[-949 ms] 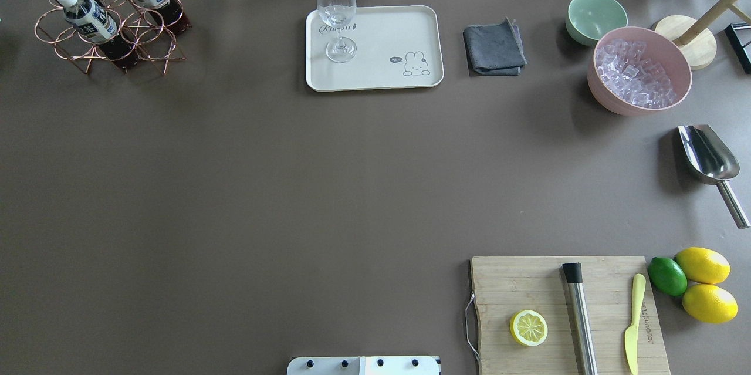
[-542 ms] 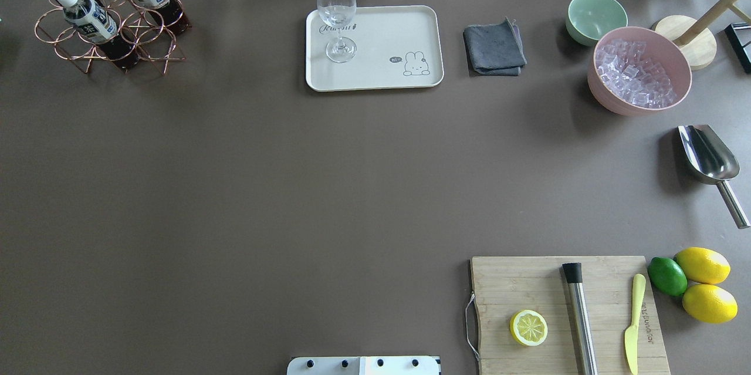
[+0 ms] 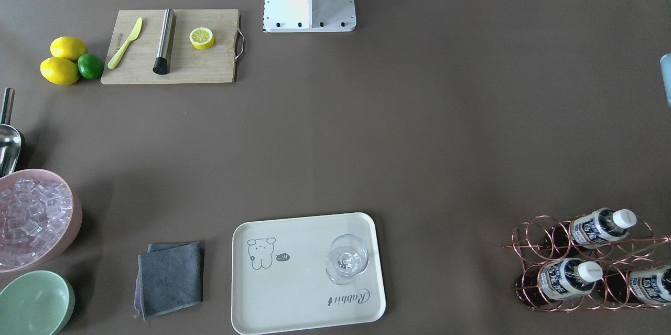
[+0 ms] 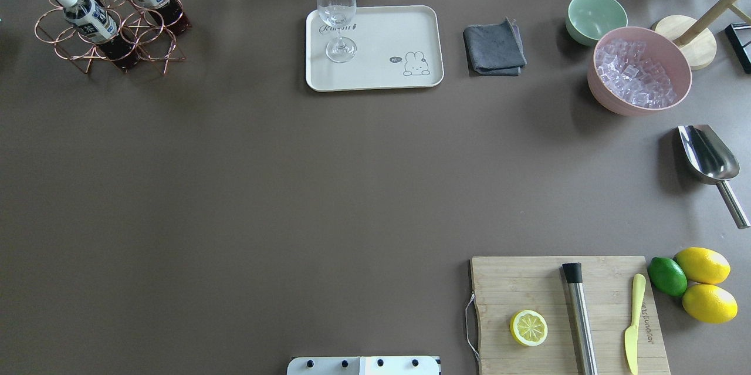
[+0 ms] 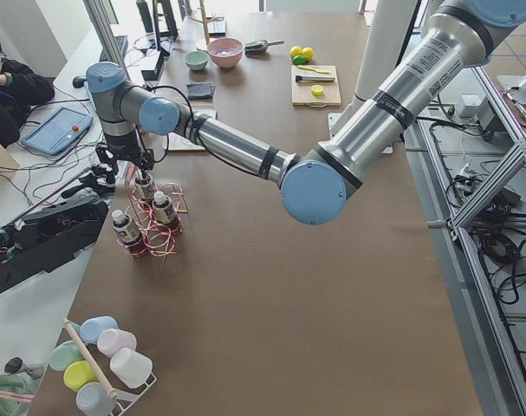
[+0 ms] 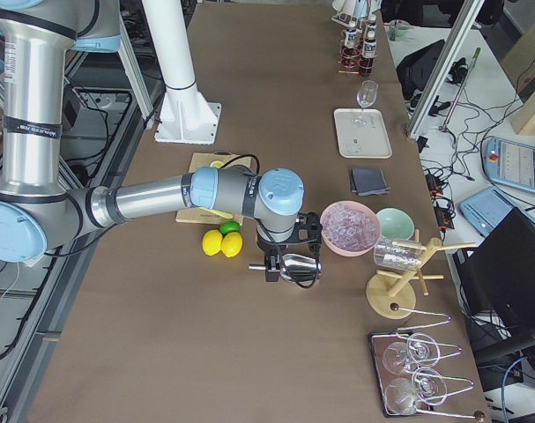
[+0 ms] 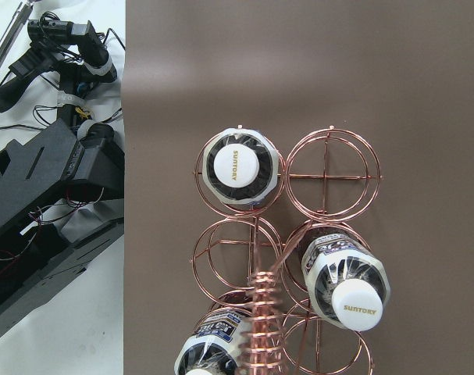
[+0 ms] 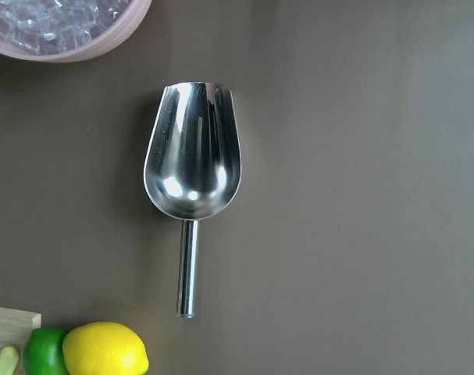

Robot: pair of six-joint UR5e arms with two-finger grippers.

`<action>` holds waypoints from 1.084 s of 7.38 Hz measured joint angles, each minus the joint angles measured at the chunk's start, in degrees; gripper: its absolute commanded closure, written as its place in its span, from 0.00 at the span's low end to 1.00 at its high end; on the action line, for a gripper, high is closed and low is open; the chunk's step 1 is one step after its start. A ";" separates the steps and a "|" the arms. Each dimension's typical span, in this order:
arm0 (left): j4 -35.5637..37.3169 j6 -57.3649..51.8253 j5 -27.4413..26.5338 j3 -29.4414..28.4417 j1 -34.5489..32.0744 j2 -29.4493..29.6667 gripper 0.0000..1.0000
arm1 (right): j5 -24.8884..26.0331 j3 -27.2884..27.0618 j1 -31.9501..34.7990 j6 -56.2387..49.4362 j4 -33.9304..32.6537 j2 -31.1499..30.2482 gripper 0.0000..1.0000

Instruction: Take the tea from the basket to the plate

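Hangs with the left gripper [image 5: 131, 163] just above the basket [image 7: 261, 308], at the far left corner of the table [image 4: 234, 187]. Shows only in a side view, so cannot tell whether spread or pressed together. Looks down from this wrist onto 6 wire rings, 2 by 3, around the coiled handle. In 3 of these rings, upright, the tea [image 7: 239, 168]: 1 white cap at top left of the wrist view, 1 at middle right, 1 cut by the bottom edge at left.

Hangs with the right gripper [image 6: 285, 260] over the metal scoop [image 8: 193, 164]. Again only a side view, but the jaws are wide open. Flat on the table below, this scoop, between the pink ice bowl [image 4: 639, 70] and 2 lemons [image 4: 702, 265] with 1 lime [image 4: 667, 276].

Well apart from the basket, at the middle of the far edge, the plate [image 4: 399, 29], with a stemmed glass [image 4: 337, 17] upright by the script word. Near the plate, a folded grey cloth [image 4: 494, 47]; further right, a pale green bowl [image 4: 595, 17] just beside the ice bowl. At the near right, a wooden cutting board [image 4: 528, 287] with a half lemon [image 4: 528, 328], a metal muddler [image 4: 579, 316] and a yellow knife [image 4: 633, 322].
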State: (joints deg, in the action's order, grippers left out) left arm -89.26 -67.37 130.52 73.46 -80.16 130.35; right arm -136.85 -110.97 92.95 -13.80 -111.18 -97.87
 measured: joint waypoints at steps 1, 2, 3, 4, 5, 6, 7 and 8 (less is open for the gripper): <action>-0.10 -0.77 0.05 -0.40 0.00 -0.01 1.00 | 0.00 0.01 0.02 0.00 0.00 -0.02 0.00; -0.12 -0.87 0.08 -0.58 0.00 -0.01 1.00 | 0.00 0.03 0.03 0.00 -0.04 -0.03 0.00; -0.12 -0.79 0.09 -0.62 -0.01 -0.01 1.00 | 0.00 0.05 0.04 0.00 -0.03 -0.04 0.00; -0.06 -0.85 0.15 -0.38 -0.18 0.00 1.00 | 0.00 0.05 0.04 0.00 -0.02 -0.04 0.00; 0.00 -1.12 0.39 0.67 -1.07 0.04 1.00 | 0.00 0.11 0.04 0.03 -0.01 -0.01 0.00; 0.43 -1.33 1.58 2.93 -2.51 -0.22 1.00 | 0.00 0.22 0.01 0.03 0.00 0.07 0.00; 0.73 -1.02 2.94 6.09 -3.43 -1.80 1.00 | 0.00 0.27 -0.02 0.04 0.00 0.10 0.00; 1.01 0.58 4.10 9.84 -3.88 -3.53 1.00 | 0.00 0.26 0.00 0.03 0.00 0.12 0.00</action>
State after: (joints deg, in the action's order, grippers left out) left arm -88.26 -66.79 134.62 83.30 -84.04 126.82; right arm -136.84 -110.71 92.94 -13.76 -111.19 -97.75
